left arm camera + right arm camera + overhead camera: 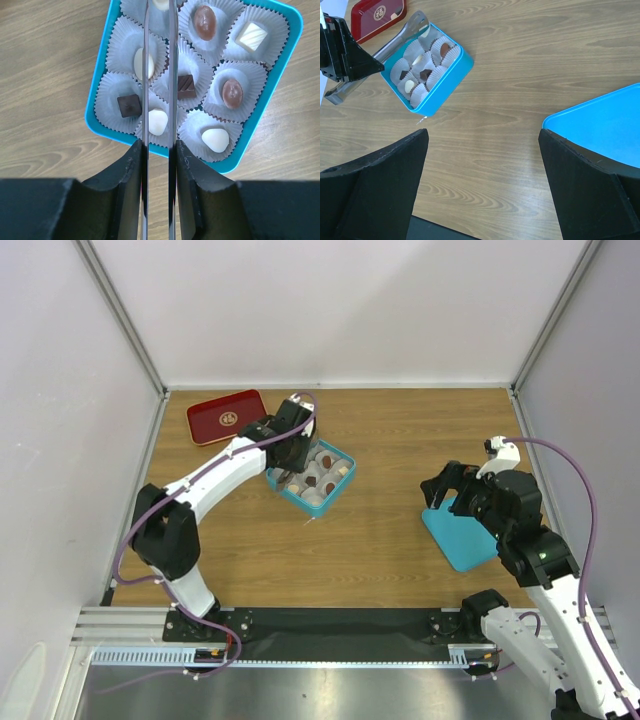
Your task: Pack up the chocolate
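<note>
The teal box (345,472) sits at the middle left of the table, its white paper cups holding chocolate pieces: a dark square (128,105), a brown oval (232,93), white pieces (215,139) and others. My left gripper (290,455) hovers over the box's back left edge, shut on metal tongs (145,75). The two blades reach across the box. A pale piece (161,4) shows between them at the top edge. My right gripper (445,488) is open and empty (482,145) above bare wood.
The teal lid (462,535) lies flat under the right arm, also in the right wrist view (605,127). A red tray with a gold emblem (227,416) sits at the back left, behind the box. White walls stand on three sides.
</note>
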`<move>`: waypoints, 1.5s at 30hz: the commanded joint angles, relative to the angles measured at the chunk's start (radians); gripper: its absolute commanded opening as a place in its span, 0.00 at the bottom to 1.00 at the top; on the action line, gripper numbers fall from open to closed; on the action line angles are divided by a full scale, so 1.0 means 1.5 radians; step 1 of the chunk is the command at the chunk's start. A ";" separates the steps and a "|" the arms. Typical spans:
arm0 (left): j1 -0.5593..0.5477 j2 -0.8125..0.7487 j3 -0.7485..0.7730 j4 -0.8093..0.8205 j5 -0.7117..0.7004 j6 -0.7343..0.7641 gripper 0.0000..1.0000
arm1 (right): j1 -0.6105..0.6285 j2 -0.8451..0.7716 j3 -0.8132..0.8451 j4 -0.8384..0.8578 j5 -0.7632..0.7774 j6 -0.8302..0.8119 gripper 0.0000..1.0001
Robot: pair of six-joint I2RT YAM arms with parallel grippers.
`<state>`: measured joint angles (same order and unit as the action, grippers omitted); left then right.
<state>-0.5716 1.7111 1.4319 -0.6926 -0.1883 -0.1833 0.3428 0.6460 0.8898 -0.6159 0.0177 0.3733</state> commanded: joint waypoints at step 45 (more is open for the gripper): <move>-0.017 -0.043 -0.044 0.064 -0.042 -0.035 0.38 | -0.003 -0.003 0.003 0.019 -0.022 0.012 0.99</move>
<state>-0.5873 1.6531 1.3537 -0.6441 -0.2295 -0.2192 0.3428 0.6422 0.8894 -0.6159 -0.0082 0.3889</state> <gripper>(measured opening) 0.381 0.993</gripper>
